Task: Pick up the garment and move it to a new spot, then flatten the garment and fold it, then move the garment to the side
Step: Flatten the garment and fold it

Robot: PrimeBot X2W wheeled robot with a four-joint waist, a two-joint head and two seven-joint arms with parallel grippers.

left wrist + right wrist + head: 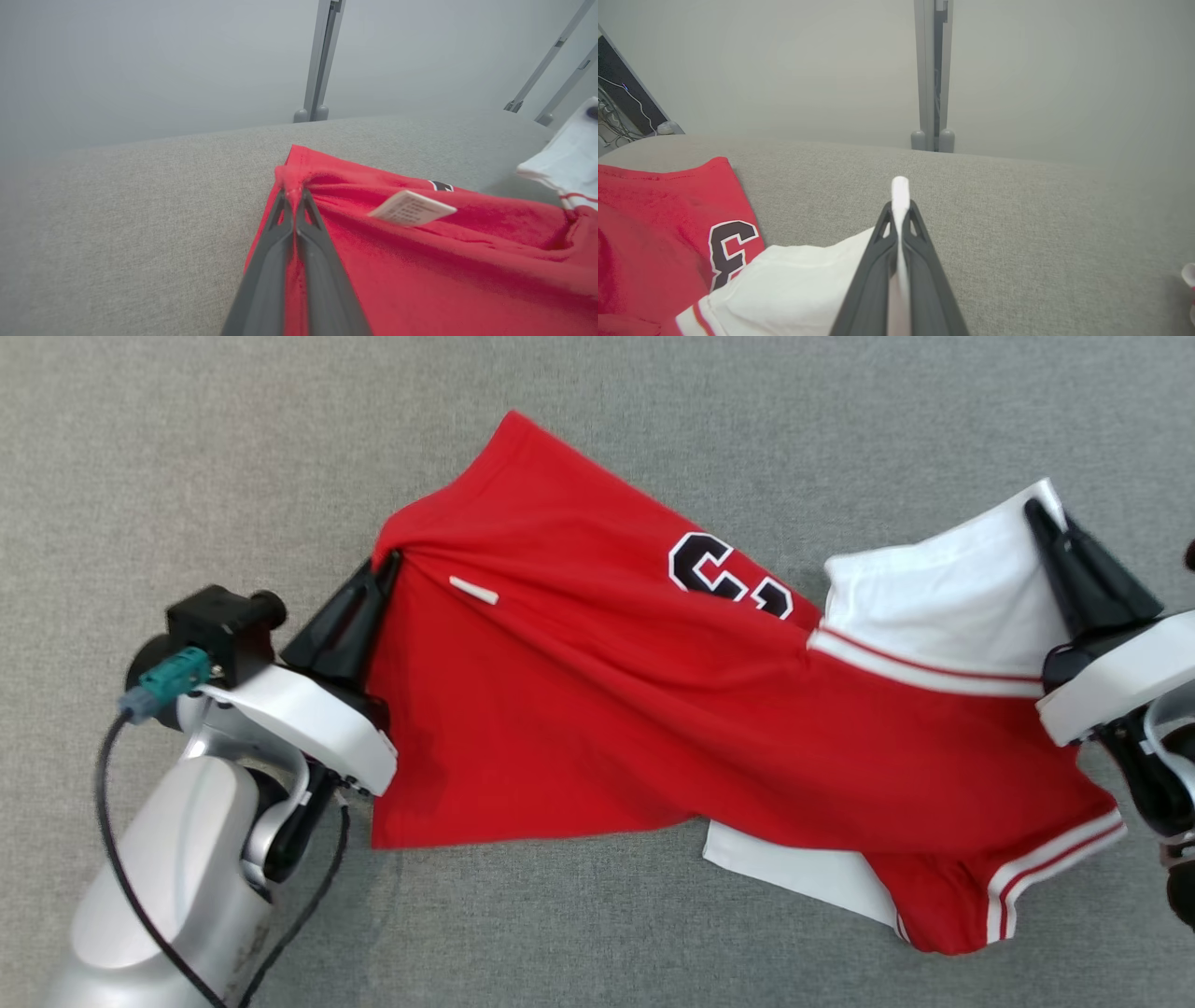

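Two grips set, little more done. Left gripper (385,567) clenched on the red hem beside the label (473,590); right gripper (1038,511) clenched on the white panel. Garment (579,728) spread on the grey tabletop (187,429) between both arms, creased and partly doubled over itself. Probably early in the flattening: no fold made, move to the side not yet begun. Long axis across the head view, left end a little farther away, striped cuffs toward the right.
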